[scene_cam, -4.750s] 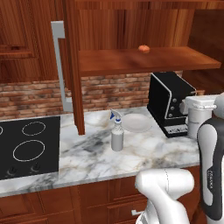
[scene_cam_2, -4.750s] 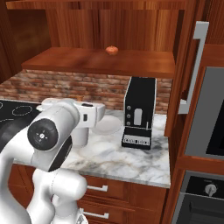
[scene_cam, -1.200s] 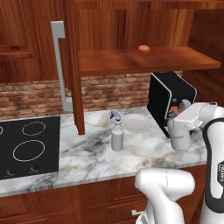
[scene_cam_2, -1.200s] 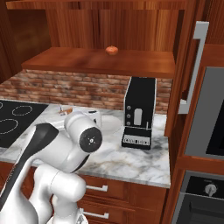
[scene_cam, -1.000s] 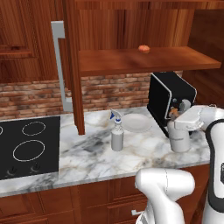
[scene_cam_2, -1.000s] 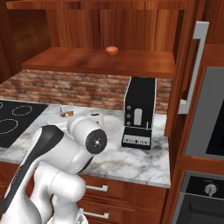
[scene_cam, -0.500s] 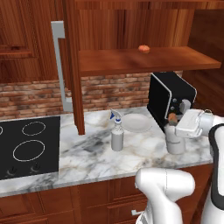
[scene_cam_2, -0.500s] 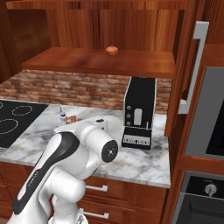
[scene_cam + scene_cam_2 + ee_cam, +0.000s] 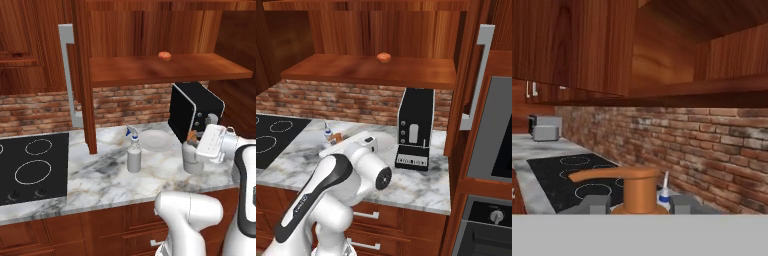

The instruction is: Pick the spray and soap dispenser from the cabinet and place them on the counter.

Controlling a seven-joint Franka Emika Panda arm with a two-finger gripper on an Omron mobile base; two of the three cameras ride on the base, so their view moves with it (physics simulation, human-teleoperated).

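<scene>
The spray (image 9: 132, 152) already stood on the desk (image 9: 105, 172), just beside a white plate (image 9: 156, 141), so the step in hand was setting down the soap dispenser (image 9: 192, 156). The pincer (image 9: 200, 150) was pinching that squat bottle from the side, close to the black coffee machine (image 9: 195, 112). In the left base view its bottom looked to be at or just above the marble. Whether it truly rested there could not be told, since the hand covered part of it.

In the hand view the orange pump (image 9: 629, 182) sat between the two finger tips (image 9: 594, 204), with the cooktop (image 9: 567, 172) and brick wall beyond it and the spray's blue nozzle peeping out behind the pump.

The next move, as I judged it, called for a gentle lowering until the base sat flat, then spreading the pincer and backing away without tipping the bottle.

In the right base view the arm's own bulk hid most of the dispenser and the hand. The open cabinet (image 9: 165, 67) shelf held one small orange-red thing too small to name.
</scene>
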